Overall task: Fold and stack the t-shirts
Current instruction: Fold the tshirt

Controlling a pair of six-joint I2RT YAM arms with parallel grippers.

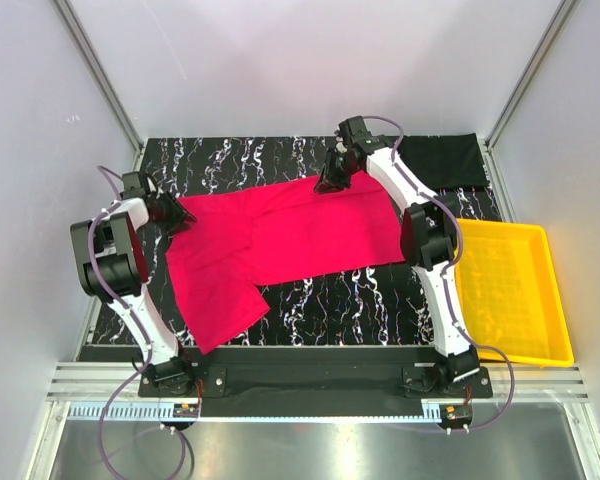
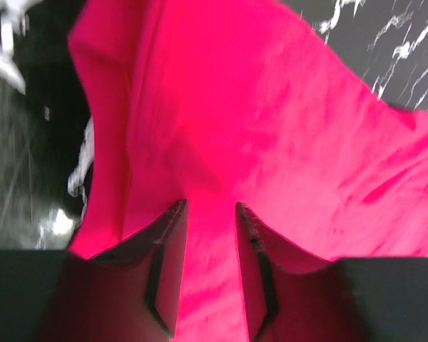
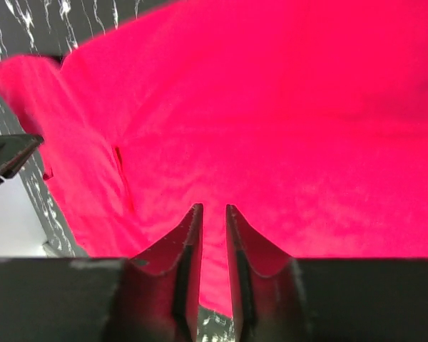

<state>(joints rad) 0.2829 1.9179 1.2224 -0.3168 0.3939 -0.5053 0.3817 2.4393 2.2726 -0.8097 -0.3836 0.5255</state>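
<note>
Tray [image 1: 510,290] right of t-shirt [image 1: 280,245]

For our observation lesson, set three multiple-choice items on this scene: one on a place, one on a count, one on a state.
1. Where on the table does the black t-shirt lie?
A far right corner; B near left corner; C centre.
2. How many t-shirts show?
A one; B two; C four.
3. The right gripper is:
A open; B out of view; C shut on the red t-shirt.

Key:
1 A, it lies along the far edge at the right.
2 B, one is red and one is black.
3 A, its fingers stand a little apart above the red cloth.
</note>
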